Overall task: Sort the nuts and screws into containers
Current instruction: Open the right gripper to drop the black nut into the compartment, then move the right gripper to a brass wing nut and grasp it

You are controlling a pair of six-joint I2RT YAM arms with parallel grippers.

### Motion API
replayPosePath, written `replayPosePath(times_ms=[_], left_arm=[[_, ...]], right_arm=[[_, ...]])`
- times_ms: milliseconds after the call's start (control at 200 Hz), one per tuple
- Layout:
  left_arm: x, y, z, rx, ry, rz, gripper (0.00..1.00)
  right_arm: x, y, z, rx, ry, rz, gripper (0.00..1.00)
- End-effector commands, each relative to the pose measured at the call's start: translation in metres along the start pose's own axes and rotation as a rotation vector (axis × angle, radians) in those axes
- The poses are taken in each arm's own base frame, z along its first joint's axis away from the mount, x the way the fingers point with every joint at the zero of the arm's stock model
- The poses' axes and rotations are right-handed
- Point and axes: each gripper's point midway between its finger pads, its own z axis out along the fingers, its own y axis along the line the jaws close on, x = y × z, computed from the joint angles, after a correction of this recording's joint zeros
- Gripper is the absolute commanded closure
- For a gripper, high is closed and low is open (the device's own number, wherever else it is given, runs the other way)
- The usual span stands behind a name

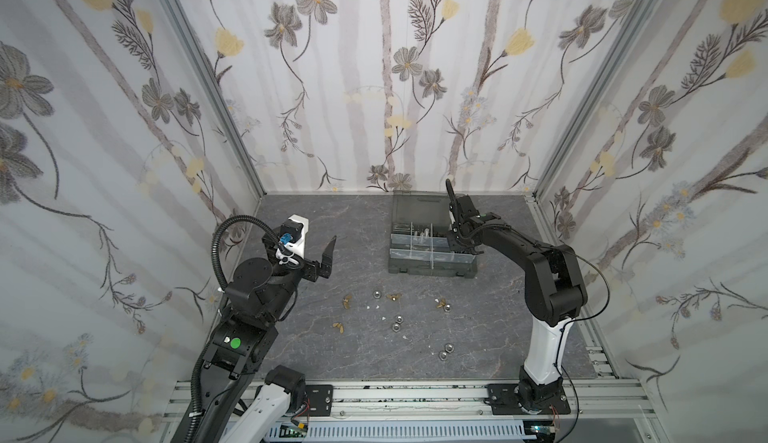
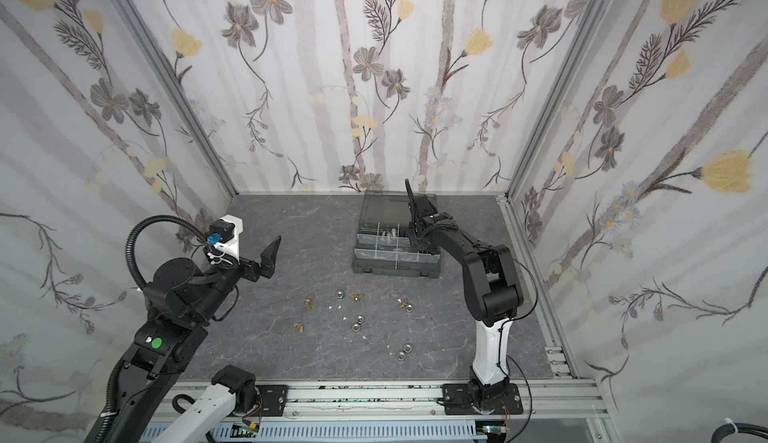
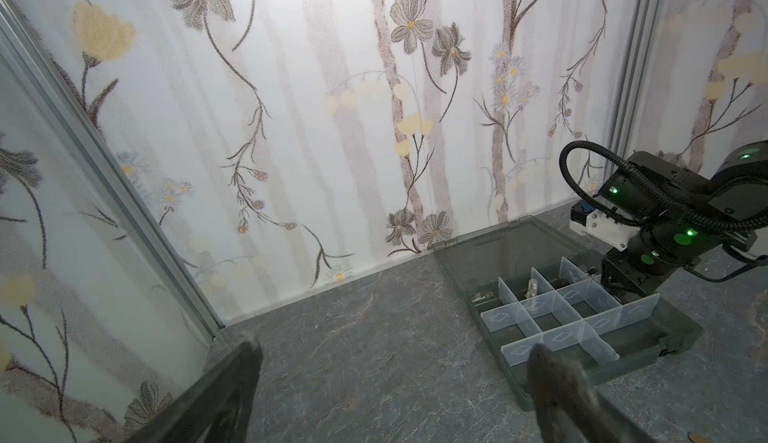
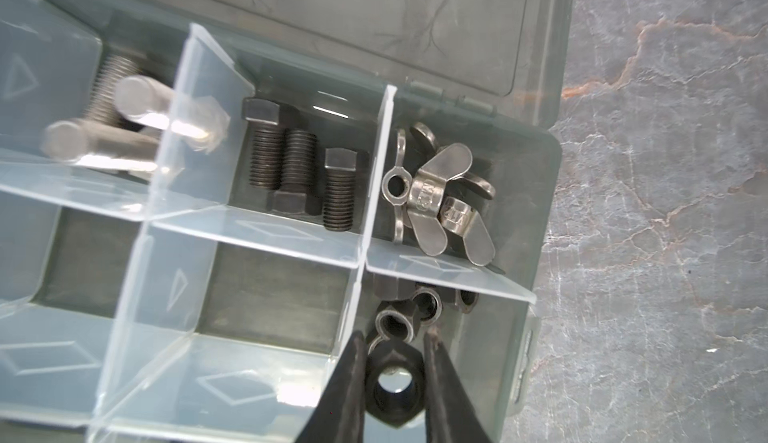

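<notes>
In the right wrist view my right gripper (image 4: 395,337) is opening to let go of a black hex nut (image 4: 392,391) just above a corner compartment of the dark grey organiser case (image 1: 432,271) that holds several black nuts (image 4: 428,301). Neighbouring containers hold silver wing nuts (image 4: 440,195), black screws (image 4: 291,162) and silver screws (image 4: 124,129). Loose on the table lie silver nuts (image 1: 399,319) and brass wing nuts (image 1: 347,301). My left gripper (image 1: 328,256) hangs open and empty above the table's left side, far from the case (image 3: 673,337).
The case's smoky lid (image 1: 419,208) lies open flat towards the back wall. More silver nuts (image 2: 406,348) sit near the table's front right. Tiny white specks (image 1: 376,307) are scattered among the loose parts. The right arm (image 3: 648,254) leans over the case.
</notes>
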Motion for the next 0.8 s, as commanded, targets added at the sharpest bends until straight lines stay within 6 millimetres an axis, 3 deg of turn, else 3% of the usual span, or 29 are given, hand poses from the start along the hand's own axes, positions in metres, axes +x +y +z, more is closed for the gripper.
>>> replayPosePath(times_ms=[0, 225, 435, 565, 794], left_arm=[[-0.015, 0.0, -0.003, 0.003, -0.056, -0.005, 0.0], [-0.015, -0.002, -0.001, 0.018, -0.06, -0.002, 0.0], [-0.017, -0.004, -0.003, 0.027, -0.067, 0.003, 0.0], [-0.019, -0.005, -0.005, 0.036, -0.072, 0.002, 0.0], [-0.018, -0.008, -0.005, 0.055, -0.076, 0.0, 0.0]], right_arm=[[-0.001, 0.0, 0.004, -0.001, -0.008, 0.015, 0.75], [0.003, -0.004, -0.006, 0.009, -0.015, 0.028, 0.59], [0.014, -0.002, -0.039, -0.011, -0.015, 0.085, 0.58], [0.041, 0.019, -0.062, -0.047, -0.002, 0.139, 0.58], [0.103, 0.08, -0.091, -0.219, 0.051, 0.299, 0.59]])
